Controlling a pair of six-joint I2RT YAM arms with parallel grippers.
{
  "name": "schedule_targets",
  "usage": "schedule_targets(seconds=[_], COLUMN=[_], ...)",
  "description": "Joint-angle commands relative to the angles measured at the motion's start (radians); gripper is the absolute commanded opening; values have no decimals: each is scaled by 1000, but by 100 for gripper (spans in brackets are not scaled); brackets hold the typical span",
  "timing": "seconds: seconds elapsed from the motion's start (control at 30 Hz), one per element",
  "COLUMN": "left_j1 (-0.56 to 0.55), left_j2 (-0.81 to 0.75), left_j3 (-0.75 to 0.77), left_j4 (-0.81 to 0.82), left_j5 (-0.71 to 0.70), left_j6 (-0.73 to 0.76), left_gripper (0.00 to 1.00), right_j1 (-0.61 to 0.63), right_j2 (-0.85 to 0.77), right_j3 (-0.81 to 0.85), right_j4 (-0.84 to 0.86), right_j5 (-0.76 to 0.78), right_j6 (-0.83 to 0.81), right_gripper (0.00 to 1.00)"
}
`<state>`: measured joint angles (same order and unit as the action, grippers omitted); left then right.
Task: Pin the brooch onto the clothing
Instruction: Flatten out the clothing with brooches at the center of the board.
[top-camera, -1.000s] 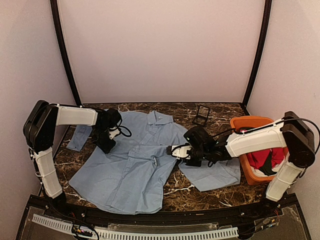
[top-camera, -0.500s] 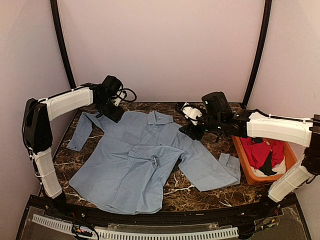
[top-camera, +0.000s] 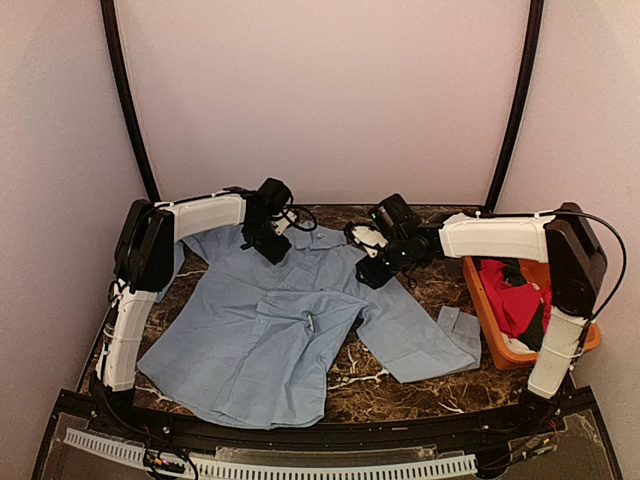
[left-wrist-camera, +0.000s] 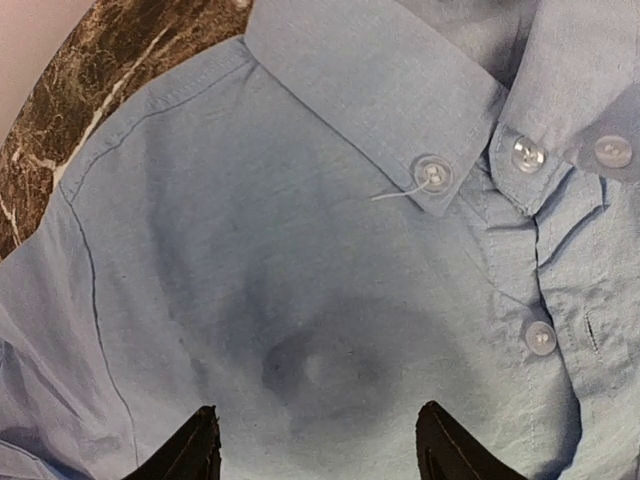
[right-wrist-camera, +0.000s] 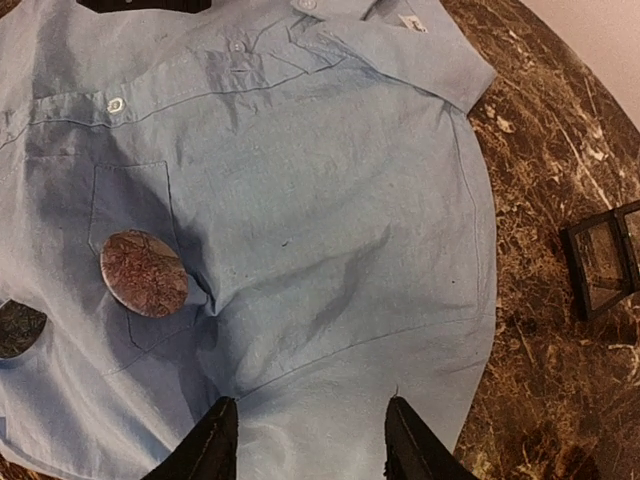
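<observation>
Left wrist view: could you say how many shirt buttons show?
4 buttons: one on the collar tip, two at the neck, one lower on the placket. Others may be out of frame.

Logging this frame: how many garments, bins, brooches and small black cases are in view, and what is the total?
Garments: 2, the light blue shirt and the red garment
Bins: 1, the orange bin
Brooches: 1, the round brooch lying on the shirt
Small black cases: 1, the black case
Total: 5
</observation>
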<state>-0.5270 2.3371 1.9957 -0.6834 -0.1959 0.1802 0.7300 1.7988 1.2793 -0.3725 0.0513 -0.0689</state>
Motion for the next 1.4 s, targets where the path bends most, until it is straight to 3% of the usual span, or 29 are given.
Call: schedule_targets(seconds=[0.0,0.1,0.2,0.53,0.93,1.07,1.37], left_j1=[-22,-29,-30,-22,90,109,65], left_j2=[9,39,56,119,146,139,-81], left_j3=[17,12,12,37,50,66,18], left_j4=[-16,-9,-11,-28,-28,-55,-119], left_j5=[-71,-127,-174,-332,-357,-346,-219], left_j6=[42,49,49,81,74,59,-21], left_gripper=[66,66,65,62,61,62,71], right_j1=[-8,-9,-10,-53,-176,-177,-85], right_j2=[107,194,265,528,794,681,142], right_j3=[99,163,216,483,977,960,484], right_j4=[-102,-147,-161,-250,-311,-284,-256], right_j5=[-2,-22,-24,147,214,120,-134], right_j6=[58,54,54,35,-36,-39,82], right_gripper=[42,28,24,23,25,29,42])
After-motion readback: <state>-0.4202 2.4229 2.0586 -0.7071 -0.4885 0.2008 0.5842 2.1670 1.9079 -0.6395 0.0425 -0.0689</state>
